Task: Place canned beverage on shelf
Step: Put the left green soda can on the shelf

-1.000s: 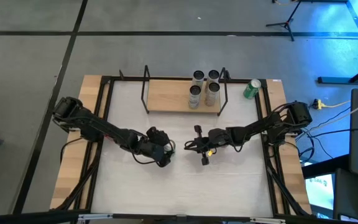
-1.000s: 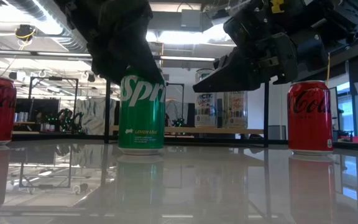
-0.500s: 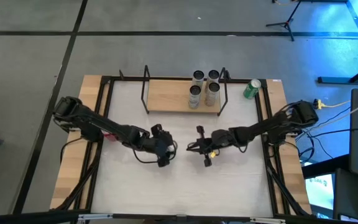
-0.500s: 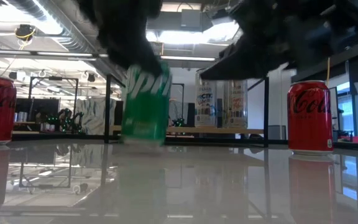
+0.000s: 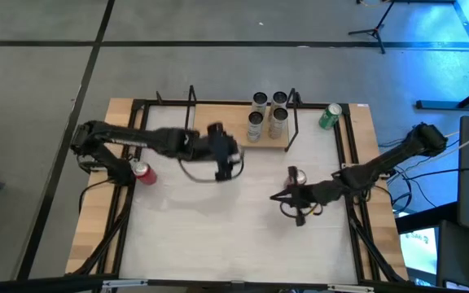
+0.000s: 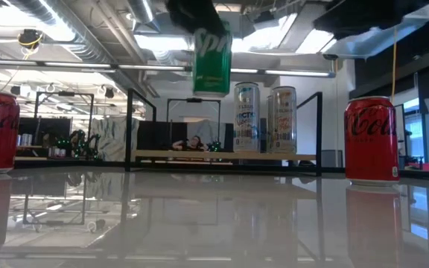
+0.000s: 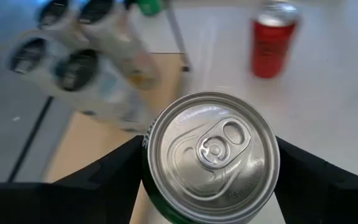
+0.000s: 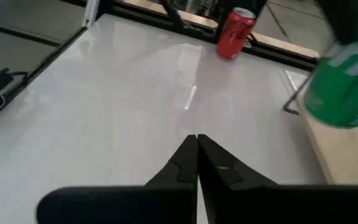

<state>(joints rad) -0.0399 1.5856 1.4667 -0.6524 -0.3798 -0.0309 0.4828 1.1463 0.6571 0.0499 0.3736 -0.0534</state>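
My left gripper (image 5: 223, 161) is shut on a green Sprite can (image 6: 212, 50), held in the air at the near edge of the shelf (image 5: 226, 124), a light-wood board with black wire frames at both ends. Several tall cans (image 5: 267, 112) stand on the board's right part. The can's silver top (image 7: 211, 155) fills the left wrist view. My right gripper (image 5: 283, 198) is shut and empty, raised over the table's right half, next to a red can (image 5: 297, 175). My left gripper pinches the green can between its two fingers (image 7: 104, 180), one on each side of the can's wall just below the top rim (image 7: 149, 167). The fingers come from above. The can hangs upright, lifted clear of the table (image 6: 212, 50).
A red can (image 5: 142, 172) stands at the table's left side. A green can (image 5: 330, 115) stands at the far right, beside the shelf. The left half of the shelf board (image 5: 218, 122) is bare. The white tabletop (image 5: 218, 236) is open toward the near edge.
My left gripper has lifted the green can off the table and carried it up and toward the far edge, to the shelf; the can stays upright. My right gripper has drawn back toward the table's right edge, uncovering the red can beside it.
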